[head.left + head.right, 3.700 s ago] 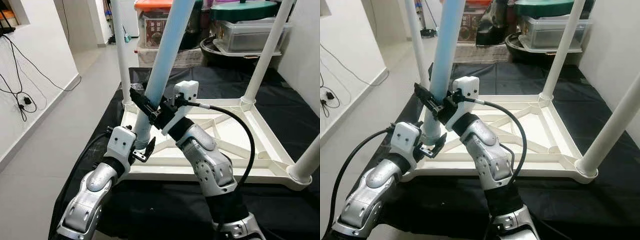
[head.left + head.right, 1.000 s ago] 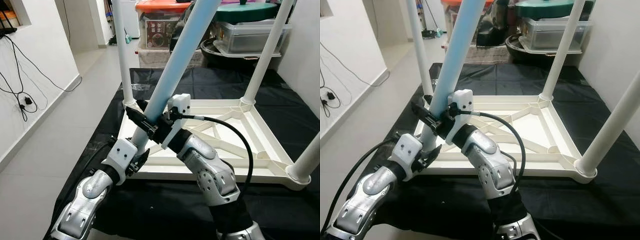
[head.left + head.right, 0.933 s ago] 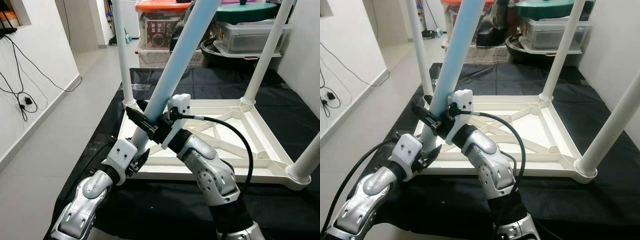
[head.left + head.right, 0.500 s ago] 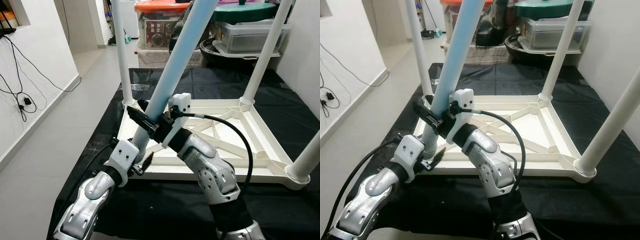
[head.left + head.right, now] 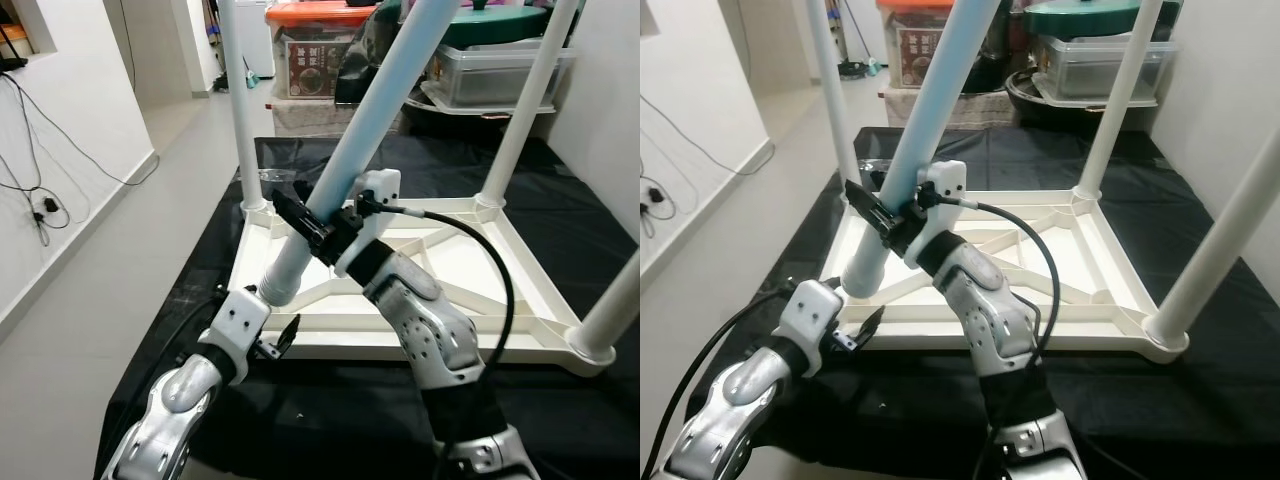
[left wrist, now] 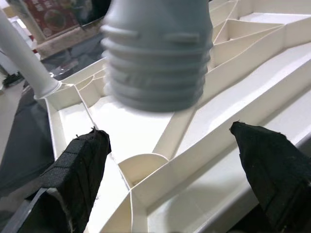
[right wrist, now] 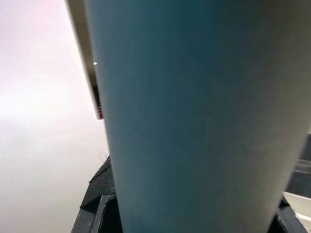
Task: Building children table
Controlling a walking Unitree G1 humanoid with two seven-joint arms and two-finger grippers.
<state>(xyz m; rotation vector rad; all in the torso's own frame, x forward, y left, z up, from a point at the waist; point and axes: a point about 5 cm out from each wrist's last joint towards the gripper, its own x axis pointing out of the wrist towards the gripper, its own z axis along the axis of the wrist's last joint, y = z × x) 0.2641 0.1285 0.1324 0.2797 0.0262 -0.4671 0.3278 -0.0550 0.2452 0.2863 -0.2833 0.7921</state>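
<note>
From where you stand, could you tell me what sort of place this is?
Probably a home's hallway or storage corner: stacked plastic storage boxes against the wall, a tiled floor, and the upturned white table frame on a table covered with black cloth.

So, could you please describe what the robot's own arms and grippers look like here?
Both arms are silver segmented shells with black joints and a white wrist block. A black cable loops from the right wrist and another trails the left arm. The left gripper and right gripper each have two long black fingers, foam-padded on the left.
</note>
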